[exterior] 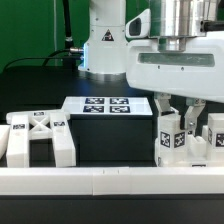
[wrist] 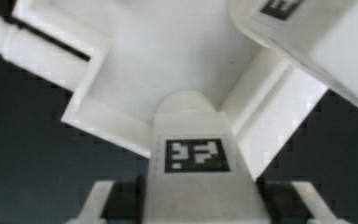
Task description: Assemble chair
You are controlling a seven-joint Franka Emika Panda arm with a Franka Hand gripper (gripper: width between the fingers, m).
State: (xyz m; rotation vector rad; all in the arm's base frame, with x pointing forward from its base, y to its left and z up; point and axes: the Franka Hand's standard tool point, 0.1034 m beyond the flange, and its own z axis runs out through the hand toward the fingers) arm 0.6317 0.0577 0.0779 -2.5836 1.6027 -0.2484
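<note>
Fingers [exterior: 166, 106], two of them, are pinching about half open on one tagged chair leg [exterior: 171, 140], w/ the gripper [exterior: 181, 118] standing over it at lower right of the ext. view. Wrist cam is showing that leg [wrist: 197, 150] sitting btwn both fingers, one tag visible. One X-ribbed panel [exterior: 40, 135] is lying at lower left. More white chair pieces [exterior: 214, 135] are crowding the right edge, count unclear. One marker board [exterior: 105, 105] is lying mid-frame.
</note>
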